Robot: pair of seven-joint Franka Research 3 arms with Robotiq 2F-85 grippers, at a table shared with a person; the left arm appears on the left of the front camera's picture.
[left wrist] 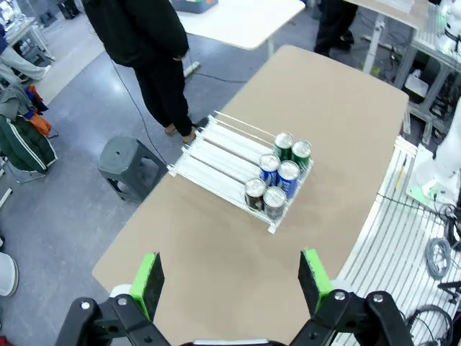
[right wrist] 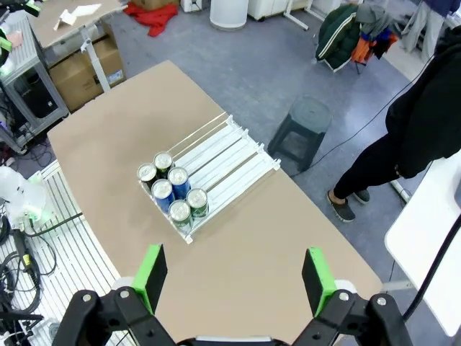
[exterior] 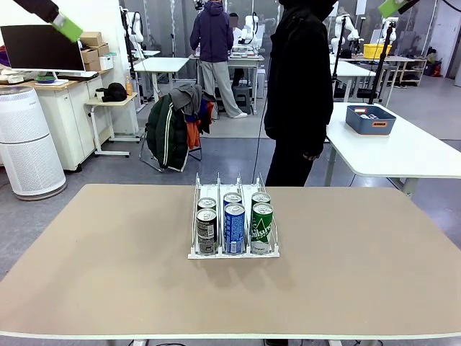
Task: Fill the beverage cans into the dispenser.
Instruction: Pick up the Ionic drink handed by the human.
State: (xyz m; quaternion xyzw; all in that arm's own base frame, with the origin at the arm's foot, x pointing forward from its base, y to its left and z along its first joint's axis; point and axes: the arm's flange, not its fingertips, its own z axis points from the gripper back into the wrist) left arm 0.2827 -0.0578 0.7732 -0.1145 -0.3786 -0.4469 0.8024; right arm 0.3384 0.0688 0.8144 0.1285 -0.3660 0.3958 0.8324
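Dispenser (exterior: 216, 189), centre of desk (exterior: 108, 259): six beverage cans (exterior: 234, 228), two per lane, against the front lip. Left hand (left wrist: 230, 277) and right hand (right wrist: 234, 277): released, empty, high above. Risk: a can lowered tilted may catch a lane divider and topple.

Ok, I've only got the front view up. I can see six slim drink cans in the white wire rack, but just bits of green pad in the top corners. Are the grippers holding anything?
Observer: No. The left gripper is open, with nothing between its green pads.
Operator: And the other one?
Observer: The right gripper is open and empty too, hanging high above the tan table.
Operator: Anything on the floor past the table's far edge?
Observer: Yes, a dark grey round stool stands there, close to the feet of the person.
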